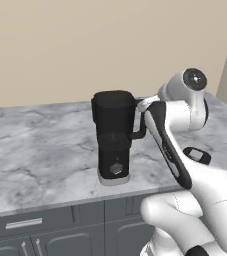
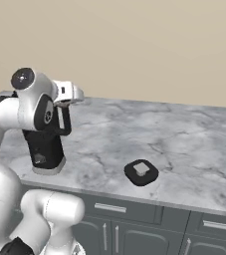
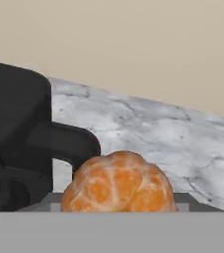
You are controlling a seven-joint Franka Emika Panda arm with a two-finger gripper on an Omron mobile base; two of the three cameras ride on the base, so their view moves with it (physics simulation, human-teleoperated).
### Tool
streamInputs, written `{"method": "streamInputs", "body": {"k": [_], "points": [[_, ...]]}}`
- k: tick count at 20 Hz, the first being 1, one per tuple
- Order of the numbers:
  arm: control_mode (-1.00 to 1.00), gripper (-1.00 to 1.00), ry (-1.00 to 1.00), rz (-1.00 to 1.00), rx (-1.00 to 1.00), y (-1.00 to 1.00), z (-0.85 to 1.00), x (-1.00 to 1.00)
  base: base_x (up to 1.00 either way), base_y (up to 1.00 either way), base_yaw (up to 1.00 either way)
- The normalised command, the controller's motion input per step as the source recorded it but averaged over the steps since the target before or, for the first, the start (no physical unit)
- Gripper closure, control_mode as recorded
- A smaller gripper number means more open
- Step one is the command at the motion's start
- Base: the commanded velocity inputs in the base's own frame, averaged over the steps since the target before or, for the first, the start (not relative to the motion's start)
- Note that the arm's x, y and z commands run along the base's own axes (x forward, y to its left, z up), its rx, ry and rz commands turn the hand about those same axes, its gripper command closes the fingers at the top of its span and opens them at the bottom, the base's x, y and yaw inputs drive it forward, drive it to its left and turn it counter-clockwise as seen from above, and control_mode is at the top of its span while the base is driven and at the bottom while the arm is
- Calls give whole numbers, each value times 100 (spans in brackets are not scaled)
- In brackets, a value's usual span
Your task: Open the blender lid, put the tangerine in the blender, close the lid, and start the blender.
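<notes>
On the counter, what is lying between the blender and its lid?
Nothing. In the right base view, only bare marble counter runs between the blender and the lid, which lies flat, apart from it.

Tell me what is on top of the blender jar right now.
No lid sits on the blender; the blender lid lies on the counter to its right. The jar's inside is too dark to see. The gripper holds the tangerine beside the jar's handle.
</notes>
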Motion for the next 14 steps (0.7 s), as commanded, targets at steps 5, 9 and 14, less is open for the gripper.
{"method": "streamInputs", "body": {"k": [5, 9, 14], "points": [[-100, 100, -24, 0, -11, 84, 78, -10, 0, 0, 0], [-100, 100, -12, 0, -8, 85, 56, -1, 0, 0, 0], [-100, 100, 6, 1, -1, 81, 6, 6, 0, 0, 0]]}}
